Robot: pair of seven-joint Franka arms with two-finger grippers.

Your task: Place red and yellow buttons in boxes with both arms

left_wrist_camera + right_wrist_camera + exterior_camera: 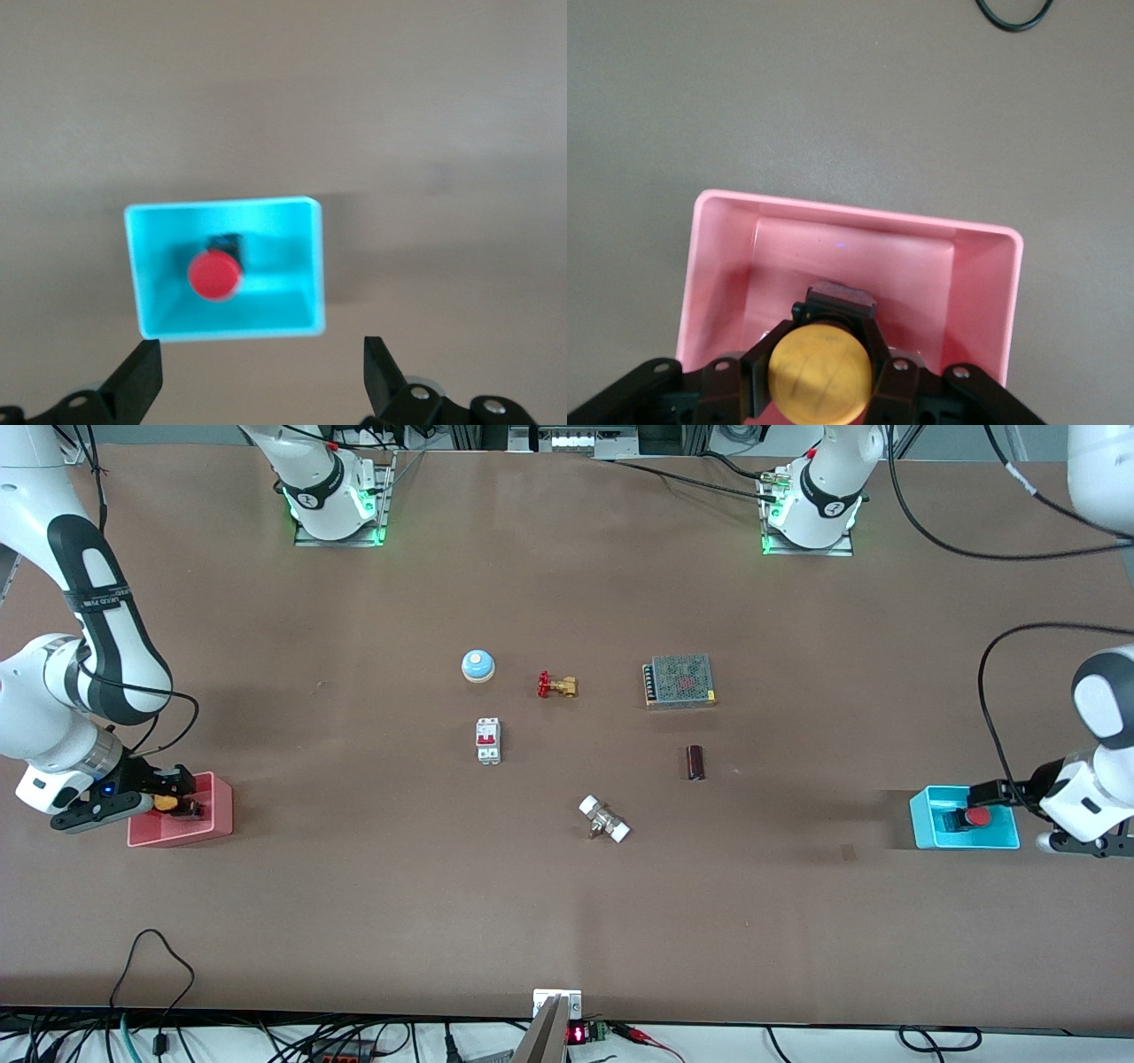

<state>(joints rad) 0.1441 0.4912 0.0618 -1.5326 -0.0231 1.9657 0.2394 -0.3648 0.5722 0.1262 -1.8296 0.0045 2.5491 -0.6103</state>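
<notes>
The pink box [213, 828] stands at the right arm's end of the table. My right gripper [180, 802] is shut on the yellow button [165, 802] and holds it low inside that box. In the right wrist view the yellow cap [819, 376] sits between the fingers [899, 367] over the pink box's floor [983, 292]. The cyan box [926, 824] stands at the left arm's end, with the red button [977, 816] lying in it. My left gripper [1019, 815] is open and empty above the box's edge. The left wrist view shows the red button [214, 274] in the cyan box [310, 266], apart from the gripper [261, 359].
In the table's middle lie a blue-and-white bell [477, 665], a brass valve with a red handle [556, 685], a white circuit breaker [488, 740], a metal power supply [679, 681], a dark cylinder [695, 763] and a white-ended fitting [604, 819].
</notes>
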